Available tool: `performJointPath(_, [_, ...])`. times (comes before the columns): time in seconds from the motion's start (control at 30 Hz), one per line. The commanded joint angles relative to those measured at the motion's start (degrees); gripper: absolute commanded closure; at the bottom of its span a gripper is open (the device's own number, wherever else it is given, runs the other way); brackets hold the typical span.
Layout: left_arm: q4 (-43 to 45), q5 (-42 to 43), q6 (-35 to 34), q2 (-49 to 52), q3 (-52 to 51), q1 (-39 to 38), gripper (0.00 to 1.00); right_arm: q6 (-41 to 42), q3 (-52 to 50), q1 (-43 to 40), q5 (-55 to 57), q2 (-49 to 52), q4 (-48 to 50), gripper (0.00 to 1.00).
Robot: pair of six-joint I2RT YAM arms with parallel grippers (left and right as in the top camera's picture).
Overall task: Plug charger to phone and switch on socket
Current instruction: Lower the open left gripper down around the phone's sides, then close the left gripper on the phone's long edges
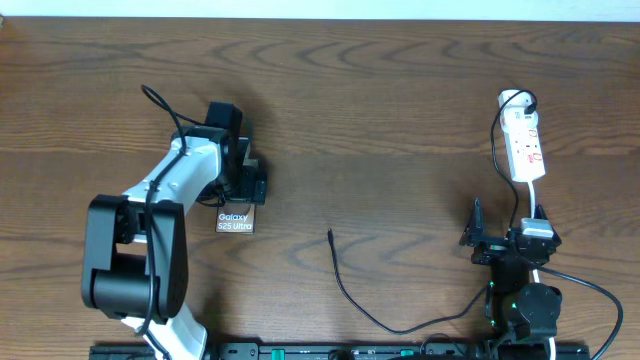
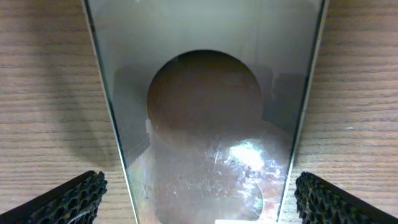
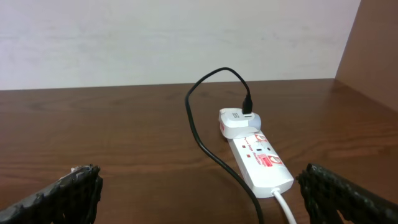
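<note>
The phone [image 1: 236, 222] lies flat on the table, its white lettering showing below my left gripper [image 1: 243, 200]. In the left wrist view the phone's shiny grey face [image 2: 205, 93] fills the space between the open fingers [image 2: 68, 199] of the left gripper [image 2: 199, 208], which straddle its edges without touching. The charger [image 1: 345, 290] ends in a free tip at mid-table. The white socket [image 1: 526, 148] lies at the far right. My right gripper [image 1: 508, 228] is open just short of it. In the right wrist view the socket [image 3: 261, 160] and the charger cable [image 3: 199, 134] lie ahead of the right gripper [image 3: 205, 202].
A white plug adapter [image 3: 238, 122] sits in the socket's far end with the black cable coming out of it. The socket's white cord [image 3: 286, 208] runs back toward my right arm. A pale wall stands behind the table's far edge.
</note>
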Motion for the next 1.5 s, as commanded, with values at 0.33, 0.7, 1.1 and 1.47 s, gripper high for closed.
performJointPath(0.33, [0.07, -0.72, -0.70, 1.38, -0.24, -2.38, 0.01, 0.37, -0.07, 0.59, 0.42, -0.26, -0.22, 0.01])
performJointPath(0.7, [0.48, -3.72, -0.72, 1.38, -0.24, -2.32, 0.01, 0.39, -0.07, 0.59, 0.42, -0.26, -0.24, 0.01])
performJointPath(1.1, [0.94, -3.72, -0.74, 1.38, -0.24, -2.32, 0.01, 0.37, -0.07, 0.59, 0.39, -0.26, -0.22, 0.01])
performJointPath(1.47, [0.98, -3.69, -0.72, 1.40, -0.46, -2.32, 0.01, 0.37, -0.07, 0.59, 0.42, -0.26, -0.22, 0.01])
